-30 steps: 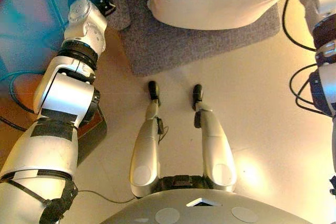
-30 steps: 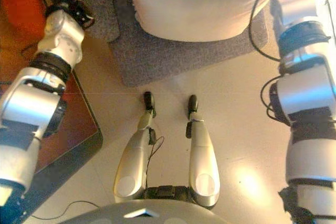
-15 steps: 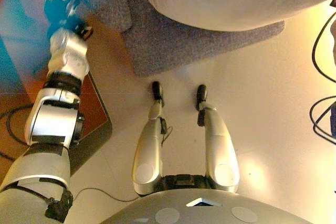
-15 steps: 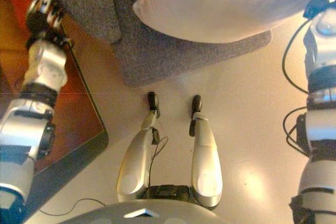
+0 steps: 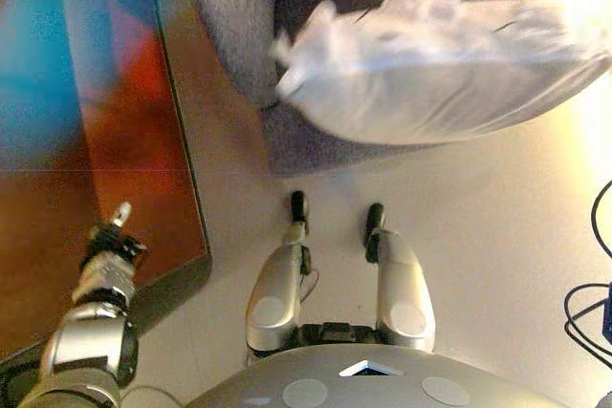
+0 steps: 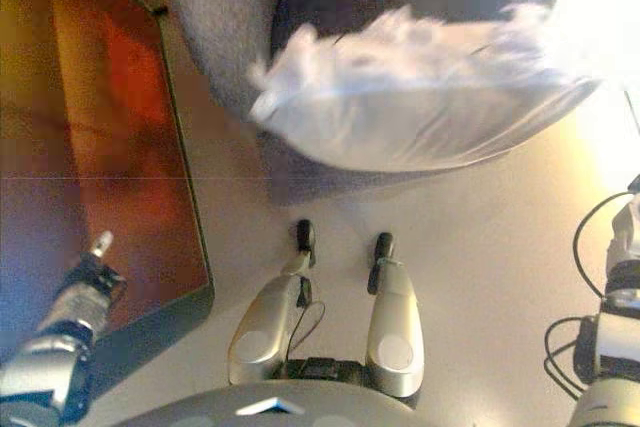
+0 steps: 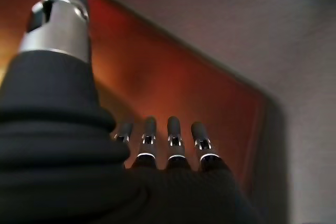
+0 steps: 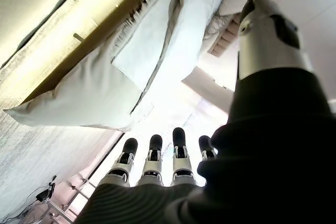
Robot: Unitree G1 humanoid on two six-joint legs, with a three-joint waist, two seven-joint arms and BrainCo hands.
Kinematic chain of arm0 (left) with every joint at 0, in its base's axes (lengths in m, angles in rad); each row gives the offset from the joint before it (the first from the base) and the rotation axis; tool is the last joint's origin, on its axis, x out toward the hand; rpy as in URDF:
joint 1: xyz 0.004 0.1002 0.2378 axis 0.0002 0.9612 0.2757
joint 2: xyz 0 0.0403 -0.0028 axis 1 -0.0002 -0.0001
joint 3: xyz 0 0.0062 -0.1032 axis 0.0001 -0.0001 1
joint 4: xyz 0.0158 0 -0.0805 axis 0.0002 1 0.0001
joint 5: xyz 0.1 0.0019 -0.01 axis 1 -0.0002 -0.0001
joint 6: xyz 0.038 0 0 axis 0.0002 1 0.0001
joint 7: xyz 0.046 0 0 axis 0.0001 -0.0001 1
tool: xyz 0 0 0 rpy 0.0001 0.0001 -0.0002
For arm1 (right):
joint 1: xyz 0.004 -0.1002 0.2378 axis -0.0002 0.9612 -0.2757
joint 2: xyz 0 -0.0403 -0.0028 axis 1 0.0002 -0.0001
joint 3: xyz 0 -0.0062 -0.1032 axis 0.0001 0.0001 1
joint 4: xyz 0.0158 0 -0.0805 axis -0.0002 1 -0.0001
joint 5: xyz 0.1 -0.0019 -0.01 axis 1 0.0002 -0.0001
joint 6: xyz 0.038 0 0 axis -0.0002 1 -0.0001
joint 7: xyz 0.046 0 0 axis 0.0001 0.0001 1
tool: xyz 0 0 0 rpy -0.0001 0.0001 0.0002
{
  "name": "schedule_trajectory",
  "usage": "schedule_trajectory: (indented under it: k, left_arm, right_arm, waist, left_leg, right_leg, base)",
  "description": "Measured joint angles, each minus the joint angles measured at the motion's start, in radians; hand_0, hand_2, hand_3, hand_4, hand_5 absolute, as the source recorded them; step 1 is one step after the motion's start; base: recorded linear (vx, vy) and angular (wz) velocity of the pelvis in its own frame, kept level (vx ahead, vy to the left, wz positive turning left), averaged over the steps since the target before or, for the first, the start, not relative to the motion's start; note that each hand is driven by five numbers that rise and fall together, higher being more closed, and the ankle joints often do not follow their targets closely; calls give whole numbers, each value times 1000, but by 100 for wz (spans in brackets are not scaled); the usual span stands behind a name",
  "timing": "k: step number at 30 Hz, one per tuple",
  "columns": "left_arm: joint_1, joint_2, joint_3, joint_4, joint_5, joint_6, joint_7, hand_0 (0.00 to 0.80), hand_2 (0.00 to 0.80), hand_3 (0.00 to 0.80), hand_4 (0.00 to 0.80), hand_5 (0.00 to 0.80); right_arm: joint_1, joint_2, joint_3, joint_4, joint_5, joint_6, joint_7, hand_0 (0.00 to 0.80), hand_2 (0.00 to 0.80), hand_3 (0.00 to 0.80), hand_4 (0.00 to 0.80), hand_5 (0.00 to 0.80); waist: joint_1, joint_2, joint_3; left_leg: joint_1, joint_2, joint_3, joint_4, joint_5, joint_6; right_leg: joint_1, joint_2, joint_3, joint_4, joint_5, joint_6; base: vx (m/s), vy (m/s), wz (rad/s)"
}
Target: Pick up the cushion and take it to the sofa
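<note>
The white cushion (image 5: 430, 74) shows blurred over the front of the grey sofa (image 5: 229, 26), held by neither hand. I cannot tell whether it rests on the seat or is in the air. My left hand (image 5: 103, 246) is low at the left, over the red-brown table, with its fingers (image 7: 173, 135) straight and empty. My right hand (image 8: 157, 156) shows only in the right wrist view, fingers straight and empty. White cushion cloth with a fringed edge (image 8: 105, 87) lies past the fingers, apart from them.
A low red-brown table (image 5: 115, 121) with a dark rim stands at the left, close to the sofa's grey arm. Pale floor (image 5: 497, 226) lies in front of the sofa and to the right.
The cushion has left both hands and moved away onto the sofa side. My left arm has dropped to the lower left and my right arm still shows at the right edge of the right eye view. The camera has shifted.
</note>
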Motion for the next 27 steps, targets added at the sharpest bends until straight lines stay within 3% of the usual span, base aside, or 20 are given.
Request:
schedule_trajectory:
  k: [5,11,19,25,27]
  left_arm:
    - [65,-43,-2,4,10,7,0,0,0,0,0,0]
    - [134,-90,33,49,44,17,2,0,0,0,0,0]
    - [233,-139,66,145,172,54,-4,0,0,0,0,0]
    - [269,-140,88,209,231,91,18,0,0,0,0,0]
    - [273,-145,88,211,246,117,2,0,0,0,0,0]
  right_arm:
    - [107,55,-79,-44,3,2,0,0,0,0,0,0]
    - [217,111,-115,-42,13,29,21,0,0,0,0,0]
    - [350,223,-187,197,13,6,95,0,0,0,0,0]
    - [429,357,-138,339,-37,-17,159,0,0,0,0,0]
    - [474,434,-76,344,-89,-10,180,0,0,0,0,0]
  waist:
    - [-1,-41,-53]
    - [2,-47,-109]
    - [23,-71,-194]
    - [24,-88,-274]
    - [24,-96,-281]
  left_leg:
    - [30,7,-5,-6,-10,-1]
    - [81,17,-19,-30,-18,-5]
    - [159,25,-27,-38,-45,-5]
    - [185,31,-40,-43,-61,-15]
    - [194,34,-17,-59,-86,-45]
  right_leg:
    - [44,12,-5,-26,-2,3]
    - [124,28,-15,-88,5,5]
    - [259,52,-28,-185,19,10]
    - [317,66,-28,-225,16,7]
    - [339,64,-30,-266,26,-8]
  base:
    - [9,-12,1]
    - [77,-13,6]
    - [154,-11,6]
    - [89,-2,15]
    - [30,17,21]
